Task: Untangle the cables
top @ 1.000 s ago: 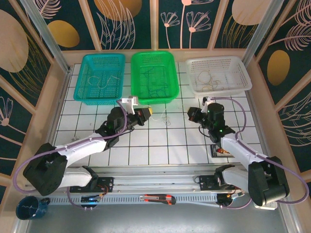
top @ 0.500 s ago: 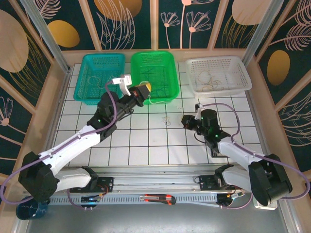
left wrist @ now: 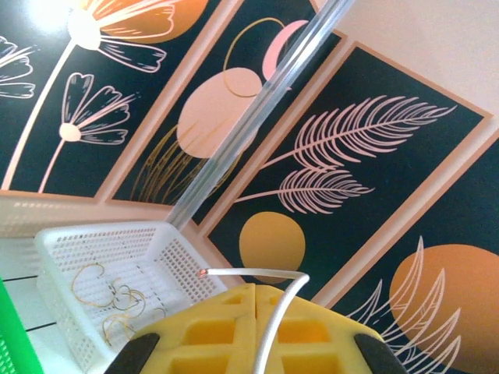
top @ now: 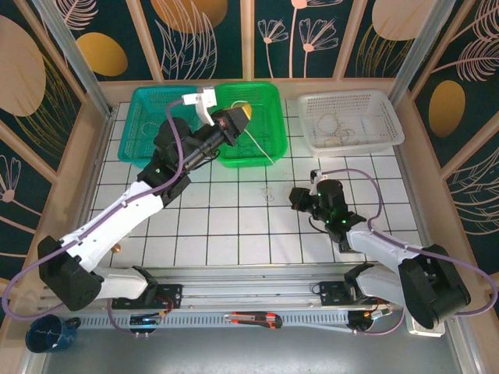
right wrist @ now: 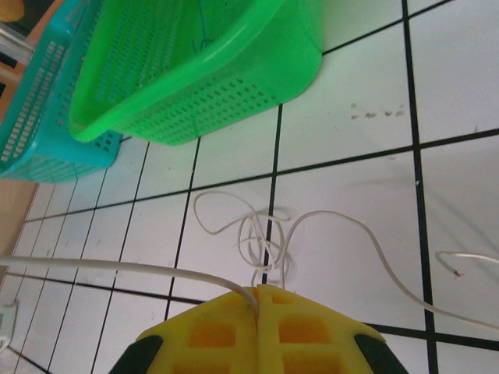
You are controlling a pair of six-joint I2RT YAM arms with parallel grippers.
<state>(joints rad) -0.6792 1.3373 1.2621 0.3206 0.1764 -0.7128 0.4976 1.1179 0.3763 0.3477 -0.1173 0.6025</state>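
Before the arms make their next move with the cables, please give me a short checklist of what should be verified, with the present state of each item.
1. Left gripper shut on the white cable: ok.
2. Right gripper shut on the white strand: ok.
3. Both grippers hold one and the same cord: cannot tell.
4. Loops on the tile pulled apart: not ok, they overlap in a small tangle.
5. White cable clear of the green basket rim: cannot tell.
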